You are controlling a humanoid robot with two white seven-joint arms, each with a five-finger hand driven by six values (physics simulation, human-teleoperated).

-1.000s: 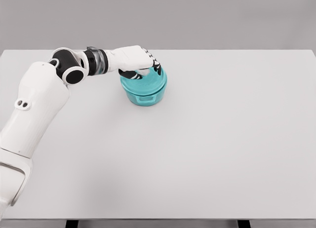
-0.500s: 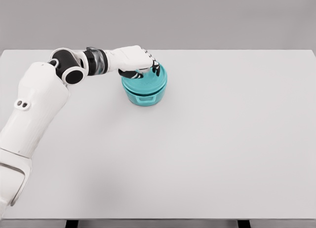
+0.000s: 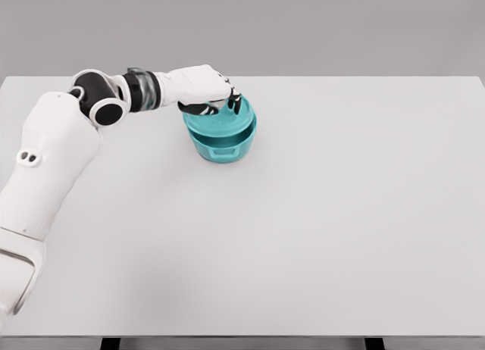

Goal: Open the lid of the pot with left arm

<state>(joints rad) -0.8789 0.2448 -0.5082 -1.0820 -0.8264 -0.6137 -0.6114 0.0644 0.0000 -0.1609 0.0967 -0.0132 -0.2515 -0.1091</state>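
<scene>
Teal pot (image 3: 222,144) is sitting on the white table (image 3: 341,214), left of centre, toward the far edge. Lid (image 3: 220,121) is looking slightly raised and tilted off the pot rim, left side higher. Can't tell whether it's fully clear of the rim.

Left hand (image 3: 211,92) is sitting on top of the lid, fingers (image 3: 233,102) curling down around the knob area, so it's gripping the lid. The knob itself is hidden under the palm.

For this step, my read: lifting straight up until the lid is clearing the rim all round, then moving sideways. Keeping the grip closed and the wrist level so the lid isn't catching the rim and dragging the pot. Pot is light-looking, so it could tip or slide.

Right arm isn't showing.
</scene>
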